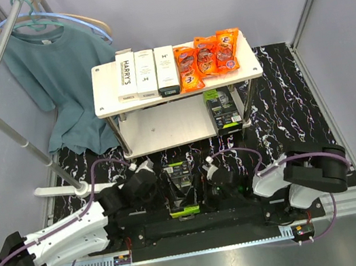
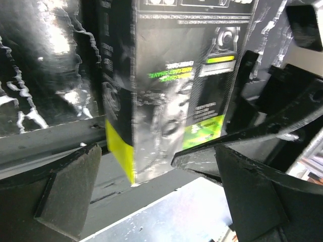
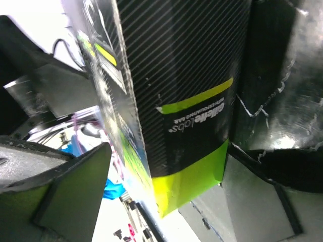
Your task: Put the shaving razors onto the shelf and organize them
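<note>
Seen from above, the shelf [image 1: 107, 98] stood at the far middle of the black marbled table [image 1: 290, 103]. Three white Harry's razor boxes [image 1: 145, 74] lay side by side on the left half of its top board. Three orange snack packets [image 1: 207, 57] lay just to their right on the same board. One black Gillette razor box [image 1: 223, 108] sat at the right end of the lower board.

The second black Gillette box [image 1: 179, 188], with its lime-green band, was off the shelf. It stood near the near edge of the table, between your two arms.

Your left gripper [image 2: 159, 174] reached in from the left. Its fingers were spread wide, with the box between them and a gap showing on each side.

Your right gripper [image 3: 166, 176] reached in from the right, its fingers spread wide too. The box filled most of the space between them, and whether either pad touched it could not be told.

A teal T-shirt [image 1: 57, 75] hung on a rack at the far left.
</note>
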### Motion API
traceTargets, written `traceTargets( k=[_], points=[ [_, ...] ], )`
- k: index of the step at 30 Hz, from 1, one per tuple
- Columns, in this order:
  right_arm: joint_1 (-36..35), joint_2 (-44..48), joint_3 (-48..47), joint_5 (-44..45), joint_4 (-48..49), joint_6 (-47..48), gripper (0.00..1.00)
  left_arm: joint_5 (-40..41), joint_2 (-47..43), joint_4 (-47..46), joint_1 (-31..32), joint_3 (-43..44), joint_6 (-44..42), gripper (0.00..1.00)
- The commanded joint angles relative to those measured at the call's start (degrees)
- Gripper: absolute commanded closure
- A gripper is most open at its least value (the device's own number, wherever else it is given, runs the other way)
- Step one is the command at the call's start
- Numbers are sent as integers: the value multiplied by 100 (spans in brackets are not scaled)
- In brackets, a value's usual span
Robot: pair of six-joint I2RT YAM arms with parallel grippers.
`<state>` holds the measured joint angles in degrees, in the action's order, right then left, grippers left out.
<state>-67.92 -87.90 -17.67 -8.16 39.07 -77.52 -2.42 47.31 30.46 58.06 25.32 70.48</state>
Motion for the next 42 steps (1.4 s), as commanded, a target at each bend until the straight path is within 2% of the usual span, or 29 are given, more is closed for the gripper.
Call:
traceTargets(
  k=[1,3,6,7,10,17,20,23,26,27,29,32,35,37,38,42],
  points=[
    [183,-561,457,315,1646,-44,11,-128,-55,-813,-14,-247,203,1],
    [191,-658,597,315,1989,-132,21,-110,-64,-805,-14,-229,186,1],
    [200,-729,598,263,2096,-141,33,-84,-108,-743,-14,-177,142,1],
    [192,-746,598,245,2113,-141,40,-31,-160,-708,-14,-159,133,1],
    [200,-790,607,228,2201,-150,54,100,-318,-576,-14,-45,107,1],
    [192,-703,616,157,2324,-89,67,224,-714,-409,-14,271,-156,1],
    [192,-483,563,122,2237,25,74,557,-890,-120,-14,587,-323,1],
    [191,113,458,174,1615,209,76,751,-969,346,-23,974,-578,1],
    [183,1140,230,394,228,534,79,804,-1048,593,-49,1177,-745,1],
    [165,1744,81,473,-603,623,79,787,-1083,619,-67,1194,-763,1],
    [174,2379,-25,780,-1372,720,80,769,-1197,593,-85,1203,-807,1],
    [174,3976,-26,1272,-2628,694,80,637,-1417,242,-85,1089,-948,1],
    [174,5154,-113,1642,-3656,729,81,418,-1663,-529,-85,870,-983,1],
    [174,5676,-157,1862,-4133,747,81,277,-1786,-908,-93,642,-940,1],
    [165,6140,-184,1941,-4501,755,81,103,-1821,-1380,-93,554,-905,1],
    [174,7048,-228,2239,-5093,755,82,-408,-1779,-2666,-85,9,-667,1]
  ],
)
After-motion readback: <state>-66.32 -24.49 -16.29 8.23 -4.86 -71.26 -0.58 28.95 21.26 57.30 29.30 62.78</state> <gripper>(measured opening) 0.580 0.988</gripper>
